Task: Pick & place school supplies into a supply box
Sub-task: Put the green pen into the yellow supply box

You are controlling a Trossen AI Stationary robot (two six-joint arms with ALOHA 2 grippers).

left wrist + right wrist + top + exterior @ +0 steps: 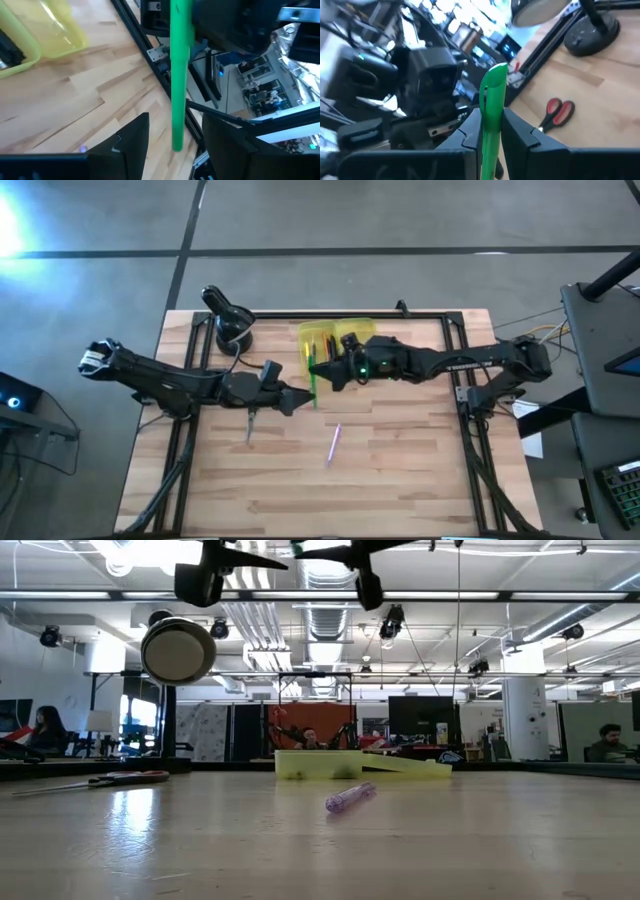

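Handover of a green pen (313,380) above the tabletop's middle, just beside the yellow supply box (335,340) near the far edge. The right gripper (491,131) is clamped on the pen; the left gripper (172,145) stands wide, the pen's end between its fingers without contact. The left gripper should close on the pen before the right lets go and backs away.

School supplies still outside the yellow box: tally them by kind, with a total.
Green pen, clamped in the right gripper: 1
Pink pen, on the table: 1
Red-handled scissors, on the table: 1
Total: 3
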